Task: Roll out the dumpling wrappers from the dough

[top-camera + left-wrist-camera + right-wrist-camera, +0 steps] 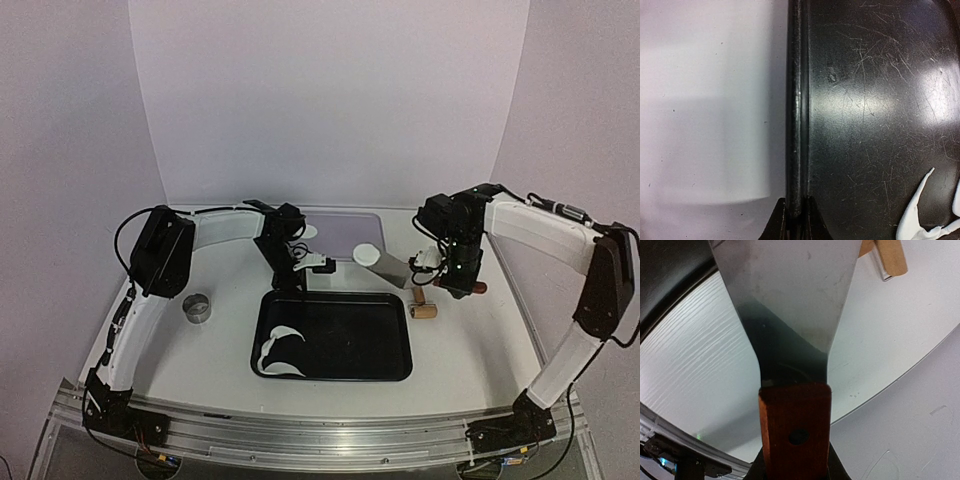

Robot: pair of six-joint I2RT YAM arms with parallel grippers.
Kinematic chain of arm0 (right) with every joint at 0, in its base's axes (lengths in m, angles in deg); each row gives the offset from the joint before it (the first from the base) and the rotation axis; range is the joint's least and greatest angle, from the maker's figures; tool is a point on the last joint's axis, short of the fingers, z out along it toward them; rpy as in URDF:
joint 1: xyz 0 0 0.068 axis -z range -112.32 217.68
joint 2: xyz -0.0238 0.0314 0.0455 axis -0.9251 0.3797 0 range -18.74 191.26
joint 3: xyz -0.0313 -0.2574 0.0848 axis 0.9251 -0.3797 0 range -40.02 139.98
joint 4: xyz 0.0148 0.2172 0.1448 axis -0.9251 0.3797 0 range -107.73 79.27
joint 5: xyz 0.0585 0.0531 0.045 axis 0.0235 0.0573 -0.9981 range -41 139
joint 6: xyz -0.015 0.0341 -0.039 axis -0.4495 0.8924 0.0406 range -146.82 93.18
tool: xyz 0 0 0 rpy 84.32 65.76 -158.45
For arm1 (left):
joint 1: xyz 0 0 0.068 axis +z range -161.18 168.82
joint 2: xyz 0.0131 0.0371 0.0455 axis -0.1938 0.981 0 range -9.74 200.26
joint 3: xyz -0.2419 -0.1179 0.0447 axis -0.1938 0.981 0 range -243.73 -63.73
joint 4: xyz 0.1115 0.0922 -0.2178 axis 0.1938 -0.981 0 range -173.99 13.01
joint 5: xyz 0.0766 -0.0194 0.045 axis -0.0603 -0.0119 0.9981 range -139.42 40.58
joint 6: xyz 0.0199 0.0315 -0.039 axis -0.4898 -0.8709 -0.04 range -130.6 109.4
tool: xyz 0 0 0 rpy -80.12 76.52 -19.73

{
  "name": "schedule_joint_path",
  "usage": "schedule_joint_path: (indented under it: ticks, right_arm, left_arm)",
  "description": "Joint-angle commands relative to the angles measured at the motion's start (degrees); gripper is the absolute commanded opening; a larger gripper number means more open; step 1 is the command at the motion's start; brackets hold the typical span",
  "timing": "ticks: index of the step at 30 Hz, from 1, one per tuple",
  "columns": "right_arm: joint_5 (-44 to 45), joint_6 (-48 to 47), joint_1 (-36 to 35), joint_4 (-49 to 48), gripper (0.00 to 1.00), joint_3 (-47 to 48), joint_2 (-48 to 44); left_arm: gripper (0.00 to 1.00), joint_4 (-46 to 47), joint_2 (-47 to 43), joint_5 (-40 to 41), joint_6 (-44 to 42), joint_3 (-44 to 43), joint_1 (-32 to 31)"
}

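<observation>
Curved white dough scraps (280,352) lie in the near left of the black tray (395,345); they also show in the left wrist view (920,220). My left gripper (291,283) is shut on the tray's far left rim (797,100), fingers on either side of it (796,212). My right gripper (456,278) is shut on the wooden handle (795,425) of a metal scraper (392,266), held above the table right of the tray. A small white round wrapper (367,253) sits at the blade's tip. Another wrapper (309,230) lies on the mat, partly behind my left arm.
A pale purple mat (350,228) lies behind the tray. A small wooden rolling pin (424,305) lies right of the tray's far corner, also in the right wrist view (890,257). A metal ring cutter (197,308) stands left of the tray.
</observation>
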Motion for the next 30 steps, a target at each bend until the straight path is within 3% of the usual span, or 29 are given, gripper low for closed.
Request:
schedule_joint_path:
  ticks: [1, 11, 18, 23, 30]
  right_arm:
    - [0.4, -2.0, 2.6, -5.1, 0.0, 7.3, 7.3]
    - [3.4, -3.4, 5.7, -7.2, 0.0, 29.1, 25.7]
    - [4.8, -3.6, 6.7, -7.3, 0.0, 37.2, 31.8]
    - [8.5, -2.7, 6.6, -7.5, 0.0, 42.9, 35.4]
    - [14.5, -3.8, 5.6, -8.8, 0.0, 44.7, 37.7]
  left_arm:
    - [0.15, 5.9, 2.6, 4.9, -0.1, -0.9, 0.1]
    - [0.37, 1.7, 1.9, 2.7, 2.4, -7.7, 0.1]
    - [0.38, -2.9, 1.2, 0.5, 3.9, -8.9, 0.3]
    - [0.37, -0.6, 1.4, 3.2, 4.2, -5.5, 0.7]
    - [0.32, -0.8, 1.1, 4.8, 4.2, -1.6, 1.0]
